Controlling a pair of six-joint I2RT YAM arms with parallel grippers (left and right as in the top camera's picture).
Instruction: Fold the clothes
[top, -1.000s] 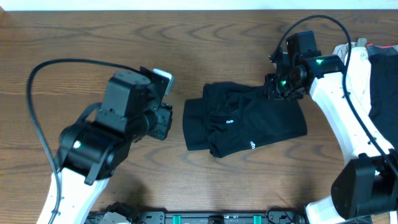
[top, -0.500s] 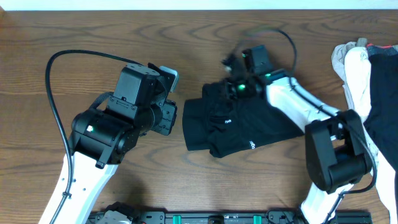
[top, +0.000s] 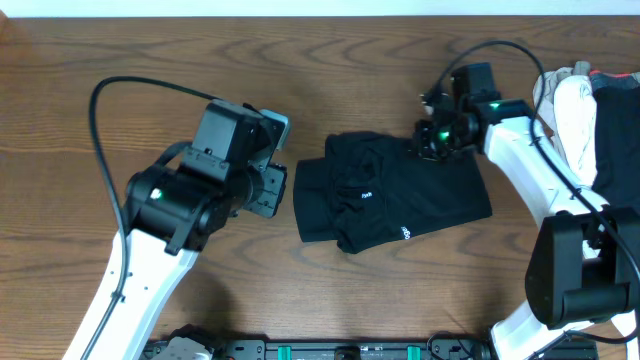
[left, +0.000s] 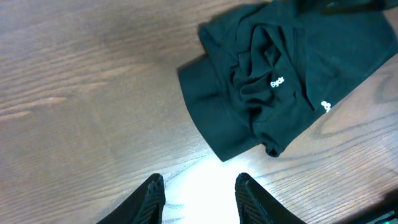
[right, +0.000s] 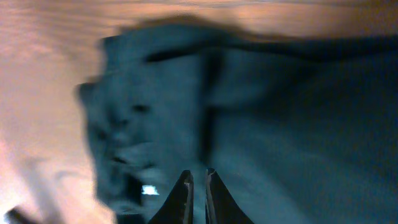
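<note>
The clothes in hand are a black shirt (top: 390, 190), lying bunched and partly folded at the table's middle, with small white logos showing. In the left wrist view the shirt (left: 280, 81) lies ahead of my left gripper (left: 199, 190), which is open over bare wood just left of the shirt's edge. From overhead the left gripper (top: 278, 190) sits beside the shirt's left side. My right gripper (top: 428, 140) hovers at the shirt's upper right corner. Its view is blurred: the right gripper (right: 198, 180) is shut, narrow tips together above the dark shirt fabric (right: 280, 124), with nothing seen pinched.
A heap of other garments (top: 590, 110), white, black and red, lies at the right edge of the wooden table (top: 150, 60). A black cable (top: 120, 90) loops over the left arm. A dark rail (top: 340, 350) runs along the front edge.
The right gripper swung left over the shirt, then back to its upper right corner, closing. The left arm edged toward the shirt and its jaws widened a little. The shirt has hardly shifted.
</note>
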